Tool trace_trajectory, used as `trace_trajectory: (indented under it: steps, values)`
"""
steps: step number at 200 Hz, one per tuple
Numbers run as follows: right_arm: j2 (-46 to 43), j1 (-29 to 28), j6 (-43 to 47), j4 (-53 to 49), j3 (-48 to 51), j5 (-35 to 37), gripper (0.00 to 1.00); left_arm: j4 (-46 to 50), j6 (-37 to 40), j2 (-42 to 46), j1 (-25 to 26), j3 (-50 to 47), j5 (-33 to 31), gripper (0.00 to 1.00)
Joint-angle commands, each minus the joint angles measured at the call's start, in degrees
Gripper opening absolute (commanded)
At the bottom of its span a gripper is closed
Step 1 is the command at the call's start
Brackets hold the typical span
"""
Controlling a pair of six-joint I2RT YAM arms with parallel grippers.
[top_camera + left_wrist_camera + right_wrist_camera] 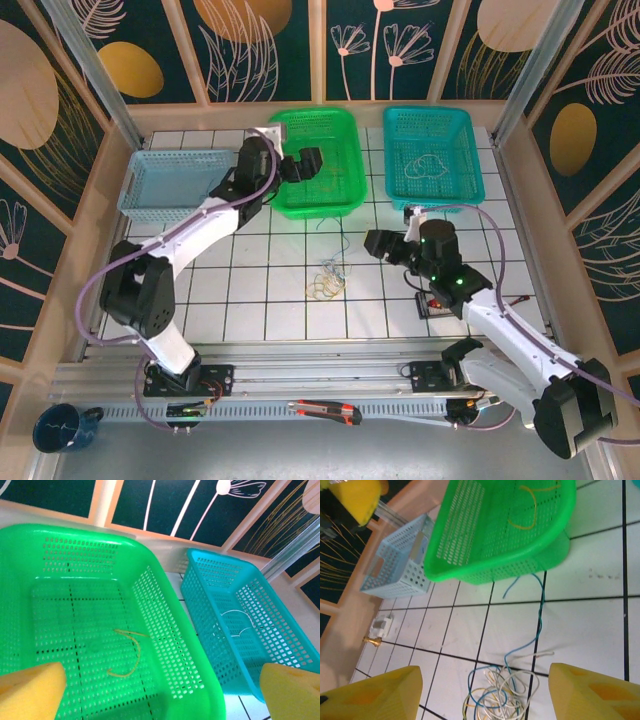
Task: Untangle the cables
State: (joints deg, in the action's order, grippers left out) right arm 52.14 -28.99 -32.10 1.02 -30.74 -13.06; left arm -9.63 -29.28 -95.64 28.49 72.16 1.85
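**A:** Mug (62, 428) and cutter (325, 410) sit closest in the top view, down by the arm bases. Where are the cables (328, 281)?

**B:** Most lie knotted mid-table (250, 300), between the arms. The left fingers (301, 163) hang over the green basket (352, 150). The right fingers (379, 243) hover just right of the tangle (330, 286). One whitish cable (430, 164) lies in the teal basket (478, 170).

**A:** And the left wrist view?

**B:** There the left fingers (30, 692) stand wide apart at the bottom corners, holding nothing. Beyond them a yellowish cable (128, 655) lies curled on the floor of the green basket (165, 585). The whitish cable (235, 622) shows in the teal basket (200, 562) beside it.

**A:** Right wrist?

**B:** The right fingers (375, 695) are apart too, gripping nothing, and the tangle (495, 697) lies on the table between them. A blue cable (540, 605) runs from it to the foot of the green basket (485, 565). The yellowish cable (530, 510) lies inside. A pale blue basket (395, 565) stands to the left of the green one.
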Motion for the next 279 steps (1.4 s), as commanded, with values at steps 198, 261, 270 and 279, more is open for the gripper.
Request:
trace_trajectory:
  steps: [198, 261, 270, 279]
  values:
    - [6.59, 4.95, 5.01, -4.68, -15.86, -1.71, 0.66, -11.69, -17.64, 29.10, 4.52, -42.00, 9.74, 0.99]
    - [10.63, 3.85, 1.79, -0.78, -11.88, -7.33, 0.62, -14.80, -21.19, 26.57, 13.09, -46.31, 5.99, 0.92]
    - [11.62, 3.28, 1.11, 0.45, -10.22, -7.25, 0.61, -14.50, -21.30, 25.99, 13.77, -46.43, 5.64, 0.90]
    - [12.61, 2.42, 0.28, 2.19, -8.42, -6.78, 0.60, -14.83, -21.65, 25.39, 14.38, -46.87, 5.57, 0.88]
